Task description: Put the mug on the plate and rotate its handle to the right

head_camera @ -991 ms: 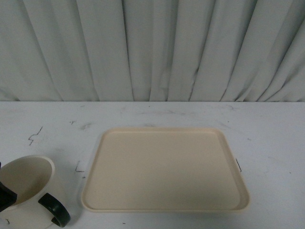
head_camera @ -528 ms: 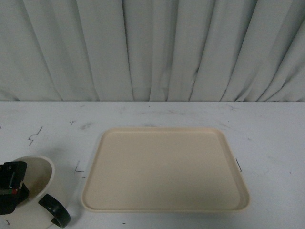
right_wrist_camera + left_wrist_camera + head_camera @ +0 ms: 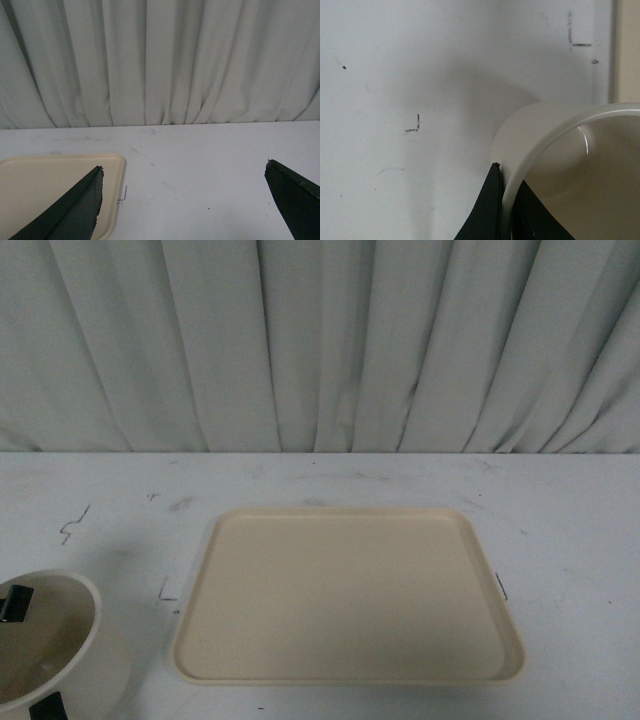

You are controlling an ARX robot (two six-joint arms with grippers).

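Pale curtain behind a white tabletop. Front view: the mug is at the near left, beside the plate and not yet on it. Its handle is only partly visible.

Left wrist view: the left fingers pinch the mug's rim, one inside and one outside, likely for carrying.

Right wrist view: the right fingers are spread wide, holding nothing, right of the plate.

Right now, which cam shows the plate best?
Front view: the whole plate is visible, all four corners, empty. Right wrist view catches only one corner, partly behind the right gripper. Left wrist view shows just a thin strip of its rim at the picture's edge.
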